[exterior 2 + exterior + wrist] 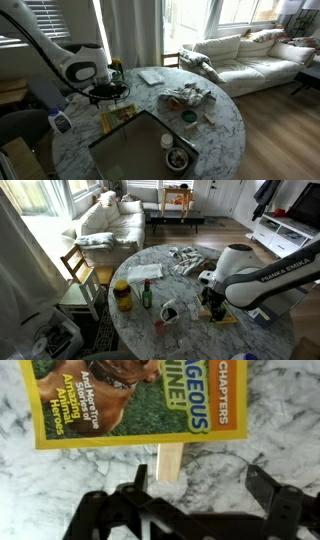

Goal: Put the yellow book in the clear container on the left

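The yellow book lies flat on the marble table, cover up, and fills the top of the wrist view. It also shows in both exterior views. My gripper is open and empty, its fingers spread over bare marble just off the book's edge. In both exterior views the gripper hangs low over the book. The clear container lies flat on the table, well apart from the book. A pale wooden stick pokes out from under the book's edge.
An amber jar with a yellow lid, a green bottle and a small bowl stand mid-table. A crumpled cloth lies beyond them. A big dark box sits beside the book. A chair stands at the table's edge.
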Controlling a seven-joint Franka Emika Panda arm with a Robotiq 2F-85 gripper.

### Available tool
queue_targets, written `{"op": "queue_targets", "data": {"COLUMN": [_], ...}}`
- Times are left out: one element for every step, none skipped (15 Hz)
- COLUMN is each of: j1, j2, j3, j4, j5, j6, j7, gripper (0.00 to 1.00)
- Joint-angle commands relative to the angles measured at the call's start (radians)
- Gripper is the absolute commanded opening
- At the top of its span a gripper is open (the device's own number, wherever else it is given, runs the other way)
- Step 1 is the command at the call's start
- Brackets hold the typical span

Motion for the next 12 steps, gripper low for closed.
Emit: {"op": "queue_targets", "data": {"j1": [-0.026,-0.031,-0.031,-0.033,-0.034,-0.036,-0.035,-0.037,-0.039,-0.04,-0.042,-0.045], "j2": [0.065,0.077,0.087,0.096,0.104,0.11,0.115,0.119,0.121,0.121,0.12,0.119], "j3": [0.008,0.011,0.008,0.009,0.01,0.012,0.012,0.015,0.018,0.022,0.029,0.036], "j4": [0.031,0.036,0.041,0.047,0.051,0.055,0.058,0.062,0.066,0.068,0.071,0.075], "j5": [-0.097,-0.115,-0.143,-0.16,-0.178,-0.19,-0.204,-0.213,-0.219,-0.224,-0.224,-0.222], "j6": [0.055,0.061,0.067,0.071,0.076,0.081,0.088,0.091,0.092,0.091,0.09,0.087], "j7": [0.078,0.094,0.116,0.132,0.148,0.161,0.179,0.189,0.198,0.207,0.21,0.213], "gripper": [1.0,0.99,0.98,0.94,0.84,0.74,0.65,0.57,0.48,0.42,0.34,0.26]}}
